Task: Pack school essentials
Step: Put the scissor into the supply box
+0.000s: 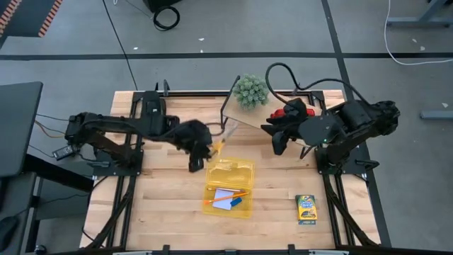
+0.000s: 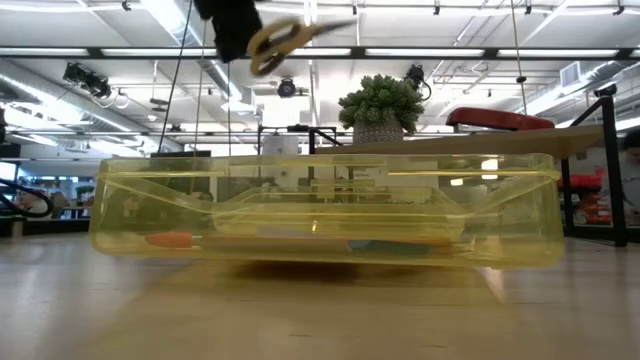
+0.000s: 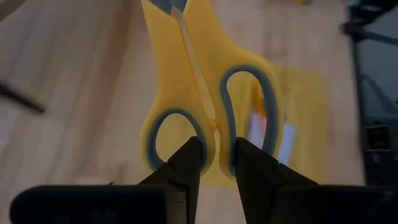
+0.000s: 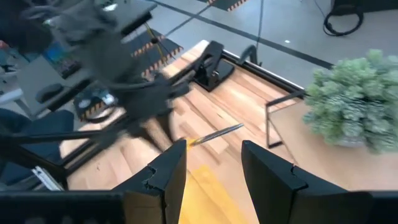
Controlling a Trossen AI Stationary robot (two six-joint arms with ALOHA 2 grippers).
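We watched the left gripper point(image 1: 200, 152) pinch the yellow-handled scissors point(image 3: 208, 106) by the handles, jaws clamped on the bridge between the loops, holding them up above the table just beside the yellow bin point(image 1: 230, 185). The right gripper point(image 1: 277, 137) hung over the shelf near the potted plant point(image 1: 250, 91), fingers parted around nothing.
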